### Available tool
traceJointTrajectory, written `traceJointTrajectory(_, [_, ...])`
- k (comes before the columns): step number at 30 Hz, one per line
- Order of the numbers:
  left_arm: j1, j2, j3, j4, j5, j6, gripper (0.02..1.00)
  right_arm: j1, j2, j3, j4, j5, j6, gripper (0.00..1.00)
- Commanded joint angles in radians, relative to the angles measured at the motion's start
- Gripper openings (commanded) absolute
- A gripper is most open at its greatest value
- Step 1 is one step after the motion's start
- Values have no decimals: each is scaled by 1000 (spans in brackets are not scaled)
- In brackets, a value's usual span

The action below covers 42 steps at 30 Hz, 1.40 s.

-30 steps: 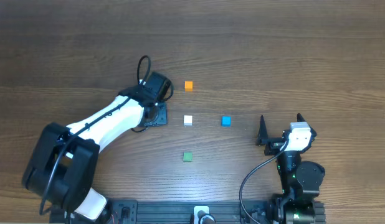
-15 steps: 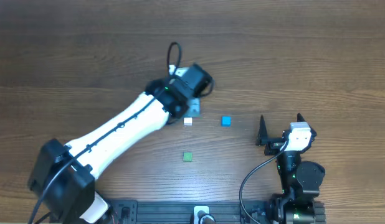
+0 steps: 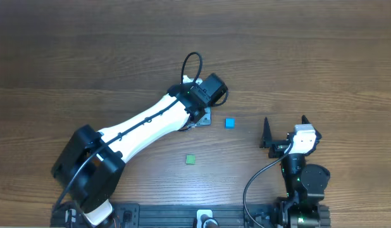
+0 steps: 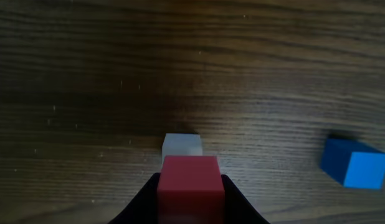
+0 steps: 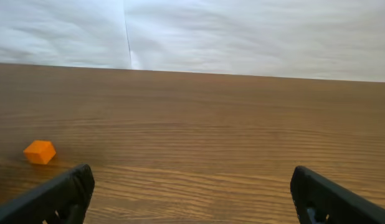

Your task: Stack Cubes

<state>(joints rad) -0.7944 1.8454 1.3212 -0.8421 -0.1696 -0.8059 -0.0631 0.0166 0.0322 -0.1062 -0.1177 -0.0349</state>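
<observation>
Finding red cube [image 4: 190, 180] clenched between the two fingers of left gripper [image 4: 190, 199], gripped on opposite side faces and held level. Placing it directly beside and partly over white cube [image 4: 182, 144] as seen from left wrist; cannot tell whether the two cubes touch. Noting white cube flat on wooden table [image 3: 297, 50], near blue cube [image 3: 229, 123] but clear of it, with bare wood between.

Locating left gripper, from above, just beside blue cube on its left-arm side, with the white forearm running back from there toward the arm bases. Noting blue cube square on the table, touched by nothing.

Logging green cube [image 3: 190, 159] apart from blue cube, nearer the arm bases and toward the left-arm side, standing alone.

Marking right gripper [image 3: 285, 130] well apart from blue cube on its right-arm side, fingers spread wide and grasping nothing.

Recording orange cube [image 5: 40, 152] alone on bare wood in right wrist view; cannot place it against blue cube there.
</observation>
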Motion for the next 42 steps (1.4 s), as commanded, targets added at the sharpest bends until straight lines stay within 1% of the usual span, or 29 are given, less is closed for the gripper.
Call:
traceJointTrajectory(1, [14, 28, 18, 5, -11, -13, 40, -3, -4, -8, 1, 6, -7, 991])
traceJointTrajectory(42, [14, 85, 18, 4, 1, -13, 40, -3, -4, -8, 2, 6, -7, 993])
